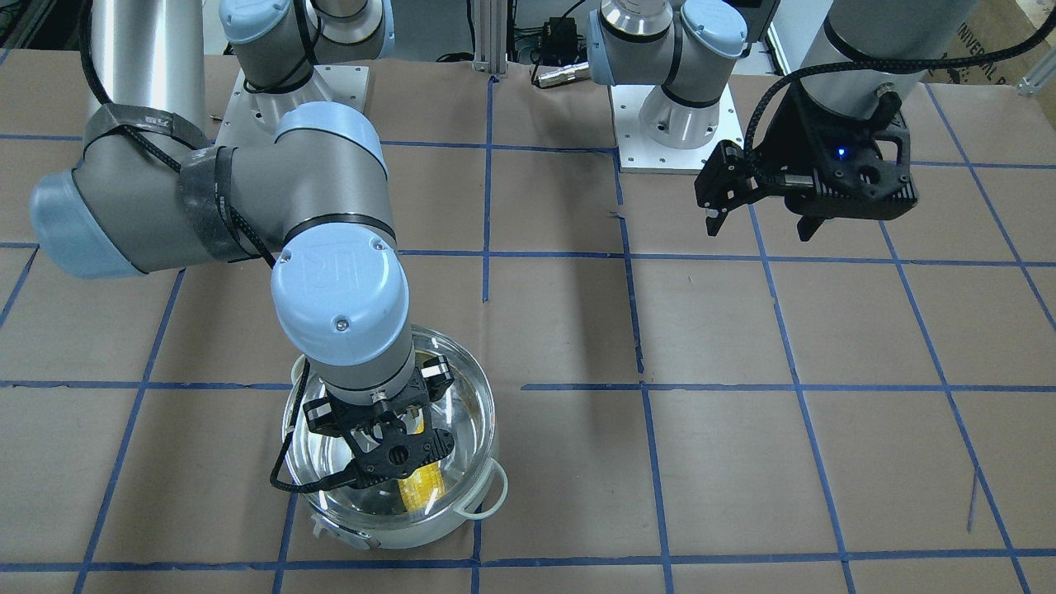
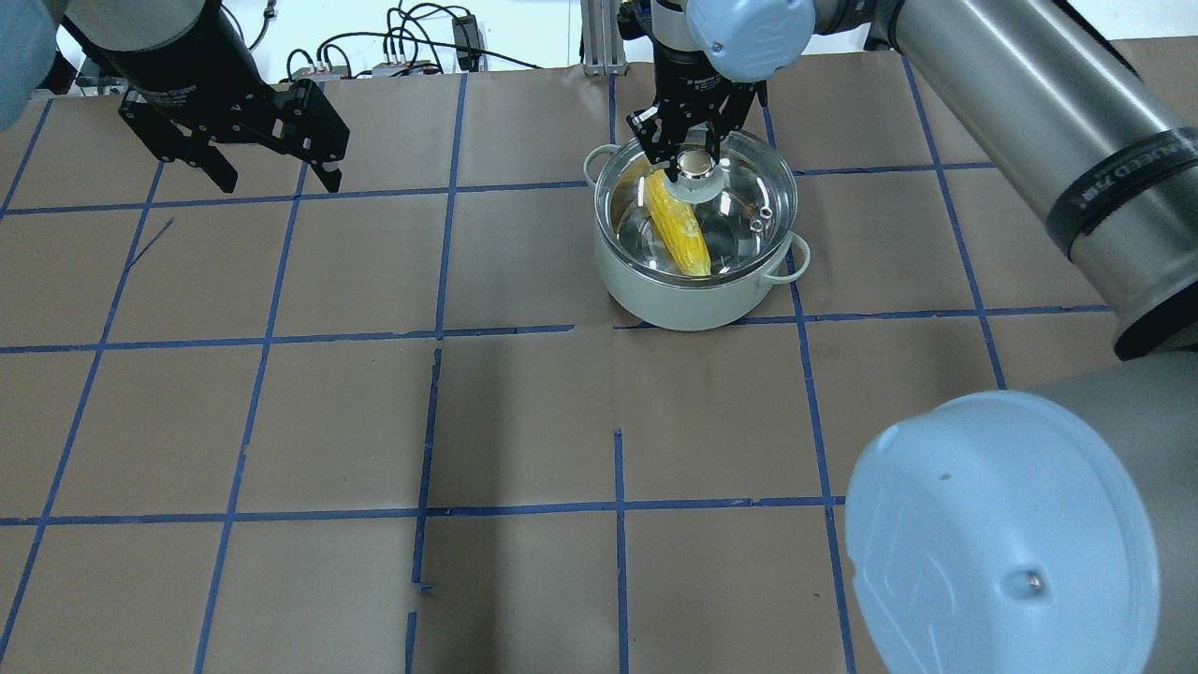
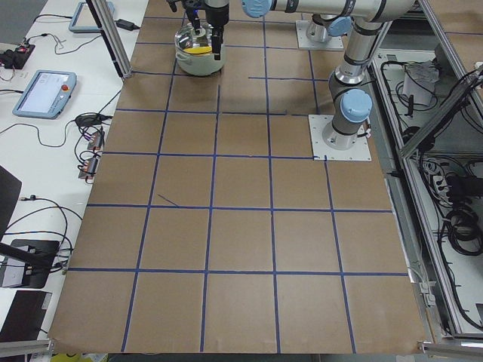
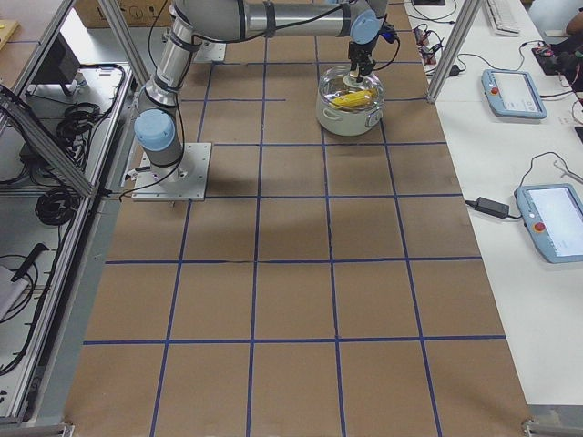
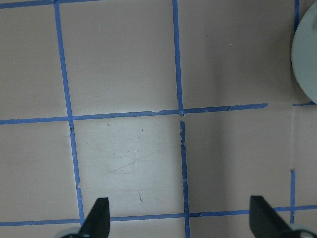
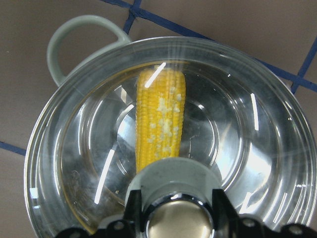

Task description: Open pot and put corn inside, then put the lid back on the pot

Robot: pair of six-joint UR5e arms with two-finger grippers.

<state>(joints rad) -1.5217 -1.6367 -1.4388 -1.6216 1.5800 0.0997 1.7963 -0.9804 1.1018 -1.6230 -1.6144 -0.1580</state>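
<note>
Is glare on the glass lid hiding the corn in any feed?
Right wrist view: white streaks of reflection cross the lid, but the corn reads clearly through it; the knob, very near the lens, is soft. Overhead view: only small highlights, corn plain. Side views: the pot is too small to judge.

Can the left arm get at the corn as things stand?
Probably not: the lid covers the pot with the corn under it, and the right gripper, jaws about its knob, stands over it.
</note>
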